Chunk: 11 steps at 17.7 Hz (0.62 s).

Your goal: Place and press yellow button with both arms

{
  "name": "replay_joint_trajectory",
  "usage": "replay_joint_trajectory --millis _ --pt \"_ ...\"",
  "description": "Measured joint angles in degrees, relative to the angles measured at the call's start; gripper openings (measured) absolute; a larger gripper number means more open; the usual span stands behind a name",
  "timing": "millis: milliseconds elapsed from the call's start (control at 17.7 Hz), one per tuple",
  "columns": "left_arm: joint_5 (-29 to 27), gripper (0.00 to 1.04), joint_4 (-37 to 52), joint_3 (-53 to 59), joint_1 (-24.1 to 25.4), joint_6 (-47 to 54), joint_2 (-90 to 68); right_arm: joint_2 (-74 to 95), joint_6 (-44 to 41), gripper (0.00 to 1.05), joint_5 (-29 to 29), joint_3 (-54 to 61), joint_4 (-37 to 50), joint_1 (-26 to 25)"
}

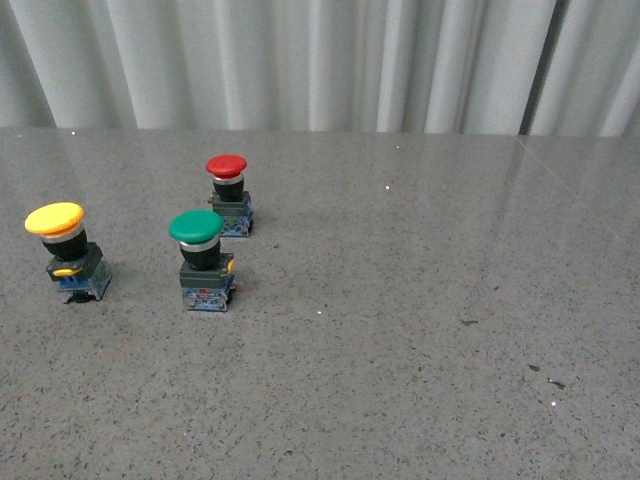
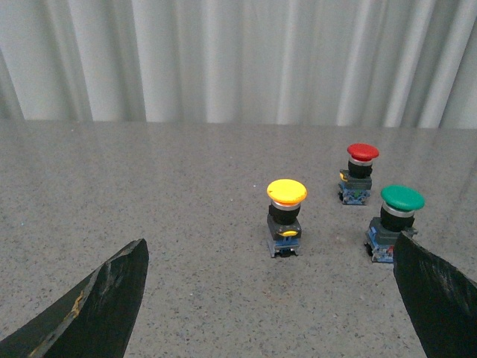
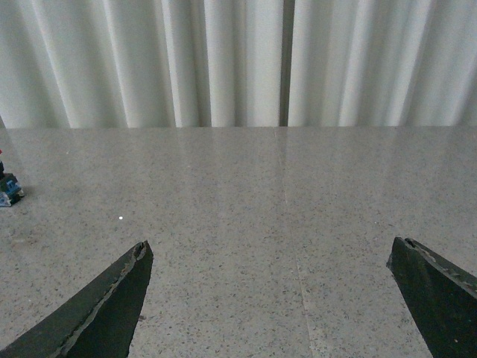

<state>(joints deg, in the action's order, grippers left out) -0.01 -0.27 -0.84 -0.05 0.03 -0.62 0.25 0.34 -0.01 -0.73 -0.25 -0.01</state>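
L jaws wide, empty | R jaws wide, empty | yellow btn upright, untouched

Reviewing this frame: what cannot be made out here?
Right wrist view: a bluish button base is cut off by the frame edge; cap colour unseen.
Left wrist view: a black tool finger hides part of the base of the green-capped push-button.
Front view: neither arm shows.

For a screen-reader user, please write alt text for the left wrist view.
Three push-buttons stand upright on a speckled grey table: the yellow button straight ahead of the open, empty left gripper, the red button and green button together off to one side. A white curtain hangs behind.
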Motion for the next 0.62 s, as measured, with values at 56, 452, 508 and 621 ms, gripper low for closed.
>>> replay_joint_trajectory --millis 56,452,508,621 --pt "0.0 0.98 0.0 0.0 0.0 0.0 0.0 0.0 0.0 0.98 0.0 0.0 0.0 0.0" --pt "0.0 0.98 0.0 0.0 0.0 0.0 0.0 0.0 0.0 0.98 0.0 0.0 0.0 0.0" --pt "0.0 0.98 0.0 0.0 0.0 0.0 0.0 0.0 0.0 0.98 0.0 0.0 0.0 0.0" --pt "-14.4 0.98 -8.6 -5.5 -4.8 -1.4 -10.3 0.0 0.0 0.98 0.0 0.0 0.0 0.0"
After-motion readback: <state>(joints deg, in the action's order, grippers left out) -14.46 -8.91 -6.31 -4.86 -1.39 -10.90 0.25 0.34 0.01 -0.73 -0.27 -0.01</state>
